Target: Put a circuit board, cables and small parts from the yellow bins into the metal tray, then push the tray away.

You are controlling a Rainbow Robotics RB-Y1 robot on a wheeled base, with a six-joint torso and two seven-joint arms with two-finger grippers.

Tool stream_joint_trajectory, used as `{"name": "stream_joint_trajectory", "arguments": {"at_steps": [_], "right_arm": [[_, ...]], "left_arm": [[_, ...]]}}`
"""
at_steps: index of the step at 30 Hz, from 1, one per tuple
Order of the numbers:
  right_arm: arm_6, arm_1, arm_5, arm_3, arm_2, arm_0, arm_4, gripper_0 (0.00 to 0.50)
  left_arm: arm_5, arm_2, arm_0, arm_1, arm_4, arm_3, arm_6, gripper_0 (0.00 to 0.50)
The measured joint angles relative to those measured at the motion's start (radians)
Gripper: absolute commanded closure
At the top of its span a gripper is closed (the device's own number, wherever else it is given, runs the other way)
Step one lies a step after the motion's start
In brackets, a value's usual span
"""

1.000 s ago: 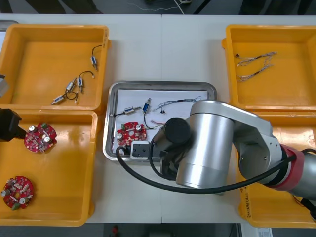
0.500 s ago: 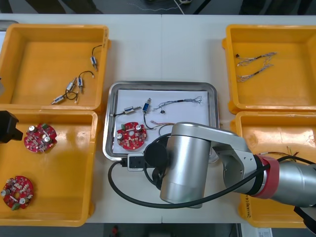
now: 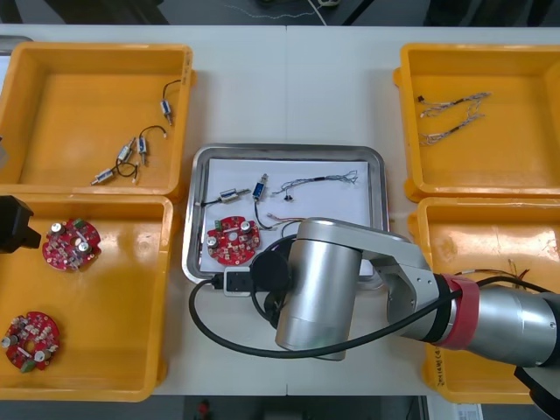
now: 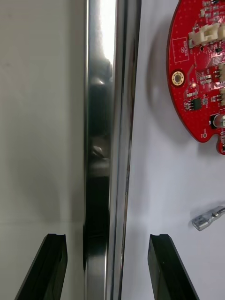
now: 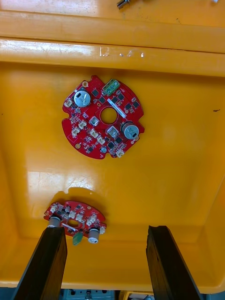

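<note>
Front view: metal tray (image 3: 289, 150) holds a circuit board (image 3: 233, 240), cables (image 3: 319, 181), small parts (image 3: 230, 196). Right wrist view: right gripper (image 4: 107, 236) open, straddling its rim; pushing could tip the tray. Left wrist view: left gripper (image 5: 105, 229) open over a yellow bin (image 5: 183, 154)

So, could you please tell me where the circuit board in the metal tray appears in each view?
Front view: circuit board, near-left corner of the metal tray.
Right wrist view: circuit board beyond the right hand, inside the tray rim.
Left wrist view: left hand over other boards in a yellow bin.
Shared landmark: the tray rim.
</note>
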Motion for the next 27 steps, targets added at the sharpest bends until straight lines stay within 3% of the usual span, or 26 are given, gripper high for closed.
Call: {"name": "stream_joint_trajectory", "arguments": {"at_steps": [1,4,5,7,9,14,27], "right_arm": [[0.000,0.004,0.000,0.007,0.000,0.000,0.003,0.000],[0.000,0.015,0.000,0.021,0.000,0.000,0.015,0.102],[0.000,0.016,0.000,0.021,0.000,0.000,0.015,0.183],[0.000,0.018,0.000,0.021,0.000,0.000,0.015,0.396],[0.000,0.019,0.000,0.021,0.000,0.000,0.015,0.459],[0.000,0.020,0.000,0.021,0.000,0.000,0.027,0.500],[0.000,0.020,0.000,0.021,0.001,-0.005,0.105,0.500]], "left_arm": [[0.000,0.000,0.000,0.000,0.000,0.000,0.000,0.000],[0.000,0.000,0.000,0.000,0.000,0.000,0.000,0.000],[0.000,0.000,0.000,0.000,0.000,0.000,0.000,0.000],[0.000,0.000,0.000,0.000,0.000,0.000,0.000,0.000],[0.000,0.000,0.000,0.000,0.000,0.000,0.000,0.000],[0.000,0.000,0.000,0.000,0.000,0.000,0.000,0.000],[0.000,0.000,0.000,0.000,0.000,0.000,0.000,0.000]]}}
